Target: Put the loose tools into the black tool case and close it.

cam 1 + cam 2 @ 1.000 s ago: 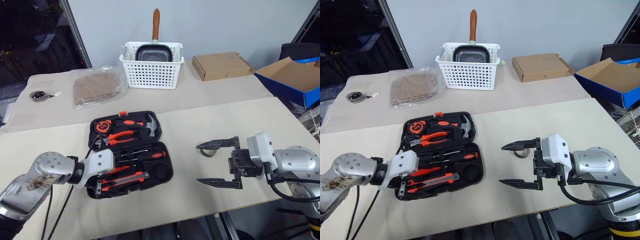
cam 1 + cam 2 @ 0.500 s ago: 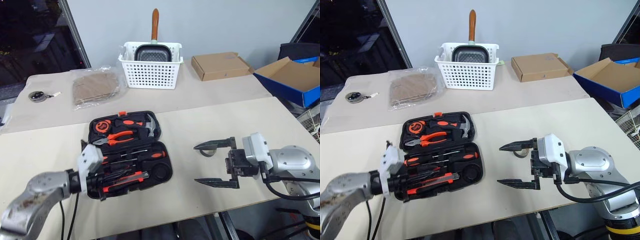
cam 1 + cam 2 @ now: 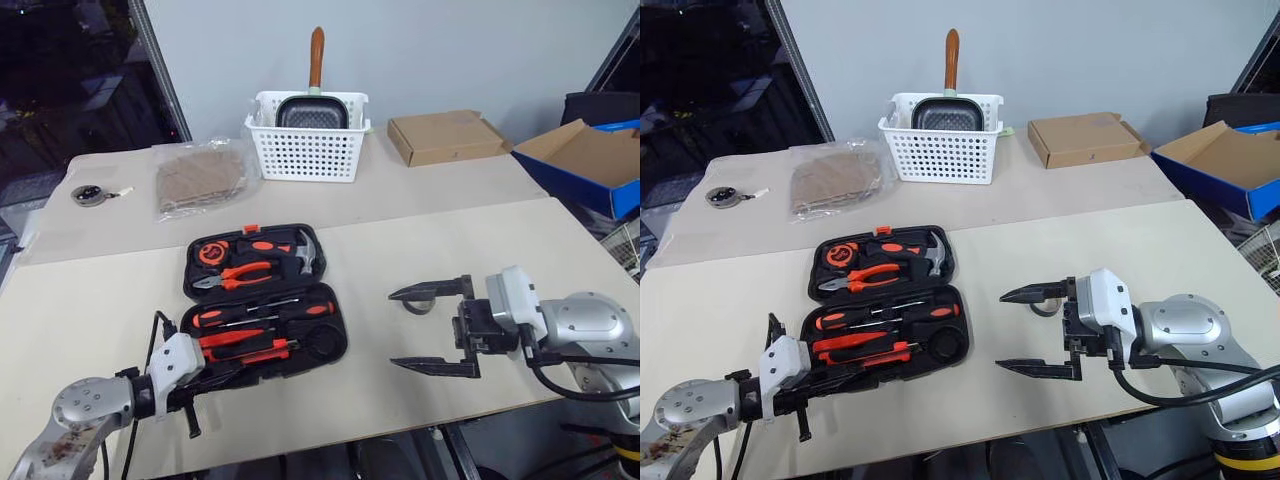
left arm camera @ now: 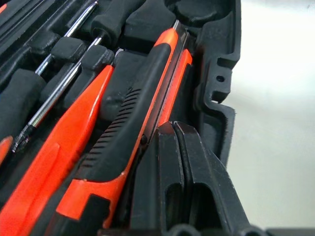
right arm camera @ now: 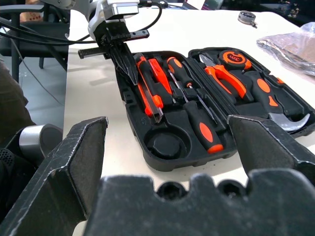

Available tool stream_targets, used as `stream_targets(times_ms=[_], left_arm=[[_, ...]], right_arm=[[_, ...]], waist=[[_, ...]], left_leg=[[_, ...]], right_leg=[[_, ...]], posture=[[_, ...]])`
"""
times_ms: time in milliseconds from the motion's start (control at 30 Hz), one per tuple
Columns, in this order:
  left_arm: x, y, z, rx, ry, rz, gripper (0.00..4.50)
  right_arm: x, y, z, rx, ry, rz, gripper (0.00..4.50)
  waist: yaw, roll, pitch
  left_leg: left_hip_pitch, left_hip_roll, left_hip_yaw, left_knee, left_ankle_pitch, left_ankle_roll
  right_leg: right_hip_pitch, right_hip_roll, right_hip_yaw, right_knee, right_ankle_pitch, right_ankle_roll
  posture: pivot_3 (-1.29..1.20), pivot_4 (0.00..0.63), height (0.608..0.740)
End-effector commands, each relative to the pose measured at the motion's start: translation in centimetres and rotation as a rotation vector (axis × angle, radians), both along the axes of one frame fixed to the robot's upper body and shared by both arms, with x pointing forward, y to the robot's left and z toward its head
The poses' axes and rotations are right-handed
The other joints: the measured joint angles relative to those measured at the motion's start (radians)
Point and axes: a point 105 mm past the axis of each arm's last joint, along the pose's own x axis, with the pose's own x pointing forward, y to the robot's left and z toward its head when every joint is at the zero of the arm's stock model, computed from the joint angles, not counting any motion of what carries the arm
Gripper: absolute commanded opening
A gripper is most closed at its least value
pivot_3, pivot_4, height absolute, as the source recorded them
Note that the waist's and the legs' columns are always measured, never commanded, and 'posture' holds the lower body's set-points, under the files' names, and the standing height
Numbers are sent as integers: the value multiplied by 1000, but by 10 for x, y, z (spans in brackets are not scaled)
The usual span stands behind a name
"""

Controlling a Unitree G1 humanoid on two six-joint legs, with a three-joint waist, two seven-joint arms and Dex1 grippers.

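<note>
The open case [image 3: 265, 305] lies near the table's [image 3: 90, 300] front edge. The left gripper [image 5: 125, 64] points low at its front left corner beside the knife [image 4: 133, 132], fingers together. The right gripper [image 3: 432, 330] hovers level, pointing at the case, fingers wide apart, the tape roll [image 3: 418, 303] behind it.

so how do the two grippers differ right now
The left gripper has its fingers pressed shut, while the right gripper stands wide open. The left sits at the near left edge of the black tool case, beside the utility knife; the right hangs over the table, apart from the case. Neither holds anything.
</note>
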Motion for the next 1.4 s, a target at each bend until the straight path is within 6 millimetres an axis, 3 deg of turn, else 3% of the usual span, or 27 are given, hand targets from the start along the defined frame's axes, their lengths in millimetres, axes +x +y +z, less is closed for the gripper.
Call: stream_targets(times_ms=[33, 167, 333, 533, 700, 833, 1000, 1100, 1300, 1400], left_arm=[[-10, -12, 17, -218, 63, -2, 85], [-19, -16, 56, -384, 88, -23, 85], [-20, -9, 79, -444, 103, 16, 85], [-13, 11, 36, -191, 71, 180, 85], [15, 12, -6, -86, 69, 222, 85], [23, -2, -2, -152, 40, 215, 85], [23, -5, -1, -148, 5, 188, 85], [23, -9, 20, -204, -92, 130, 85], [18, -20, 37, -155, -179, -18, 85], [13, -16, 30, -134, -165, -45, 85]], right_arm=[[-4, -1, 11, 2, -46, 0, 4500], [-5, -2, 9, 4, -42, -3, 4500], [-3, 1, 9, 12, -44, 2, 4500], [-1, 3, 8, 17, -47, 10, 4500], [-2, 3, 9, 17, -46, 12, 4500], [-2, 2, 9, 14, -45, 9, 4500], [-2, 2, 9, 13, -45, 7, 4500], [-3, 1, 9, 12, -43, 5, 4500], [-3, 2, 8, 16, -42, 5, 4500], [-3, 3, 8, 17, -43, 3, 4500]], waist=[[-6, -1, 1], [-14, -9, 5], [-13, -9, 6], [-14, -10, 6], [10, -9, 6], [10, -7, 5], [8, -7, 4], [9, -7, 4], [9, -9, 6], [8, -9, 6]], left_leg=[[2, 0, 0, 0, 0, 0], [4, 2, 0, 0, 0, 0], [4, 1, -1, -1, 0, 0], [4, 1, 0, -2, -1, 0], [5, -1, -3, -2, 0, 0], [4, -1, 0, -2, 1, -2], [3, -1, 0, -3, 0, -1], [3, -1, -1, -4, 0, -1], [3, -1, -1, -3, 0, -1], [3, -1, 0, -3, 0, -1]], right_leg=[[1, 0, 0, 0, 0, 0], [3, 1, -1, 0, 0, 0], [2, 0, -1, -2, 0, 0], [2, 0, -1, -5, -1, 0], [3, 1, -1, -6, -1, 0], [7, 0, 3, -6, -4, -5], [5, 1, 3, -6, -1, 2], [4, 1, 3, -6, -1, 2], [3, 0, 3, -6, -2, 2], [3, 0, 3, -7, -2, 2]], posture=[[0, 150, 740], [0, 150, 740], [0, 150, 740], [0, 150, 740], [0, 150, 740], [0, 150, 740], [0, 150, 740], [0, 150, 740], [0, 150, 740], [0, 150, 740]])
